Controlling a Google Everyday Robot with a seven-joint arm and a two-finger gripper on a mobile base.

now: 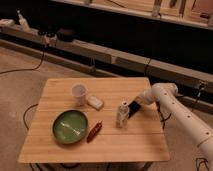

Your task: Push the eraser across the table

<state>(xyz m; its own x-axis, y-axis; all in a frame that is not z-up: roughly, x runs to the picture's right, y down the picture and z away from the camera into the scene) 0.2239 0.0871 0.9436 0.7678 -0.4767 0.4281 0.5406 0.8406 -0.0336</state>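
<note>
My gripper (132, 109) was closed, any hold indiscernible, beside the white bottle (121, 114); the green bowl (61, 120) was empty.

A single white arm (187, 120) is seen entering from the lower right corner and is extended diagonally up and to the left. At its highest point it is bent through a rounded white joint (162, 92), from which a short white link is angled down and to the left. At the end of this link the dark gripper (131, 110) is carried, held low over the right-hand half of the tabletop (125, 145), just inside its right edge. The jaws are pressed together and are pointed steeply downward and somewhat leftward.
</note>
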